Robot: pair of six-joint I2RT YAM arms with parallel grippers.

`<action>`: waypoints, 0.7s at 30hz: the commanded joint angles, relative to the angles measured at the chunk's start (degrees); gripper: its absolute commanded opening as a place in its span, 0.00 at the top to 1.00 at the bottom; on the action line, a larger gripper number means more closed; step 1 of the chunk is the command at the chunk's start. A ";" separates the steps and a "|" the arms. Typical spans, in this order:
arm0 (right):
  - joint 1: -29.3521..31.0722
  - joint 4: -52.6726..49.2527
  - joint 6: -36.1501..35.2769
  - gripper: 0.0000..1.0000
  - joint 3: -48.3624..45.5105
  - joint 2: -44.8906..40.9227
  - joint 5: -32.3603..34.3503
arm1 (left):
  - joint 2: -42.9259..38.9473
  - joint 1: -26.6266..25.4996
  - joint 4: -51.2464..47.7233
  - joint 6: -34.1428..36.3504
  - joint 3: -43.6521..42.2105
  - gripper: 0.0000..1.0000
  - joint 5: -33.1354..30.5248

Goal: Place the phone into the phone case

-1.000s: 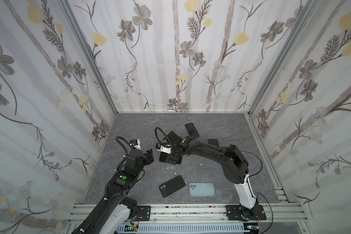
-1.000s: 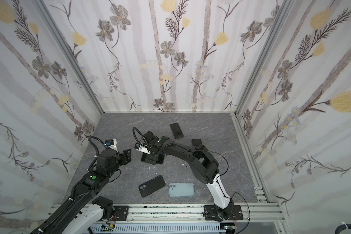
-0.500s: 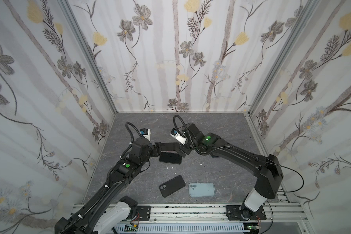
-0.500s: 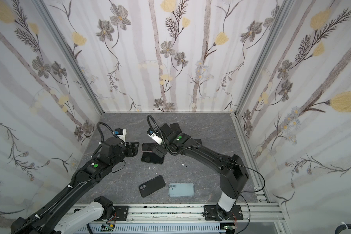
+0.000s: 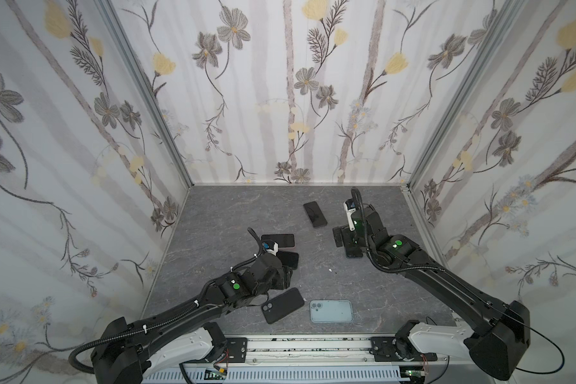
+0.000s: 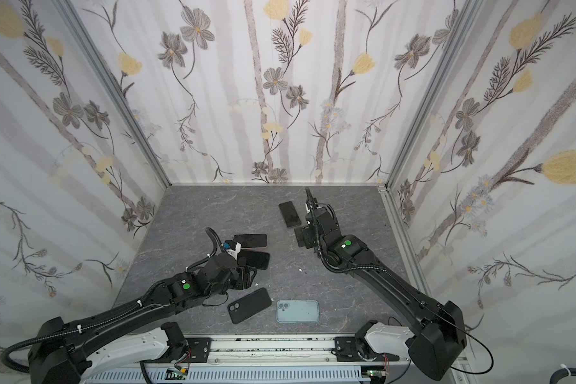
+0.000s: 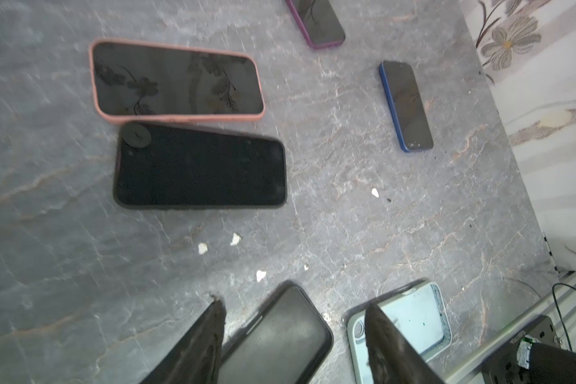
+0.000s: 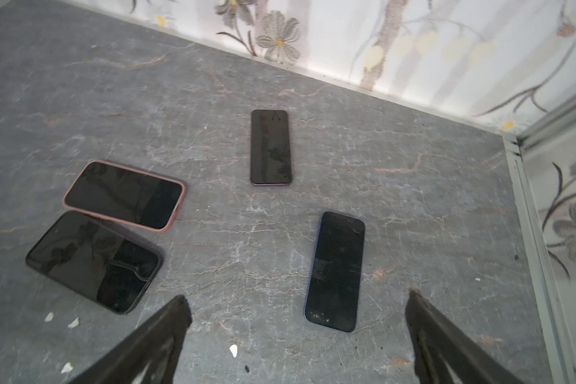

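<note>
**Bench** point(image 5: 233, 212): closed on three sides by flowered walls point(image 5: 290, 99).

**Clear ground:**
- the back left corner
- the middle strip between the arms, bare but for small white scraps point(image 7: 235, 239)
- the front right, beside the light blue case point(image 5: 331, 311)

**Obstructions:**
- pink-cased phone point(image 5: 277, 240) and black phone point(image 7: 200, 169), close alongside, no passage between
- black case point(image 5: 282, 305), just beside the light blue case at the front
- purple-cased phone point(image 5: 315, 214) and blue-cased phone point(image 8: 335, 271), apart, passage between
- left arm point(image 5: 180, 316), overhanging the front left
- right arm point(image 5: 446, 282), overhanging the right side
</note>
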 commanded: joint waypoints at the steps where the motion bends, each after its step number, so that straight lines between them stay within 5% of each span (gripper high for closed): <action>1: -2.39 -1.32 7.47 0.00 -0.16 -1.26 1.09 | 0.14 -1.97 2.58 -7.11 -2.47 0.34 0.66; 15: -5.21 -4.01 12.21 0.00 -4.59 -6.11 -3.78 | 0.68 -5.66 18.44 -15.78 -15.06 0.33 7.03; 21: -5.66 0.17 11.24 0.00 -9.58 -5.61 -3.56 | 6.00 -5.58 23.20 -14.03 -15.85 0.31 7.09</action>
